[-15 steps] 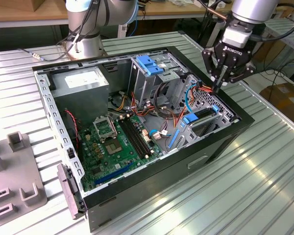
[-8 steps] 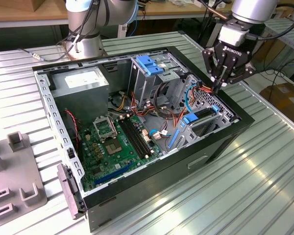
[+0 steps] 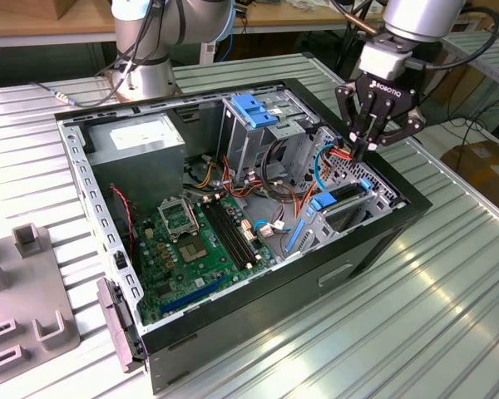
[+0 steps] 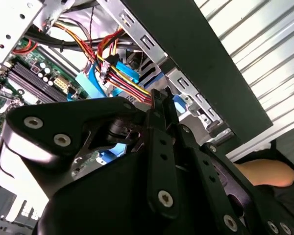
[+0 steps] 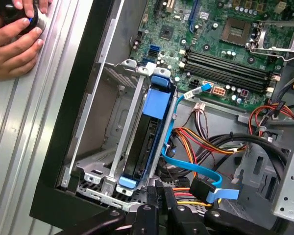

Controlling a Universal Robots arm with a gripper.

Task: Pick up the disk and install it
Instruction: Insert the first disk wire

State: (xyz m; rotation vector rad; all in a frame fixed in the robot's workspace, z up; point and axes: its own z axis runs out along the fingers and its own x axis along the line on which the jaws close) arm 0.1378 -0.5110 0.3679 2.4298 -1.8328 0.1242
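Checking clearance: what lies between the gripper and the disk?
In the first wrist view, the metal bay frame edge and cable ends sit between the gripper and the disk.

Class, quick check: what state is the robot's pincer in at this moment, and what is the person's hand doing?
Pincer: shut on the red and yellow power cable, above the disk seated in its bay.
Person's hand: resting on the table, wrapped around a small dark object.
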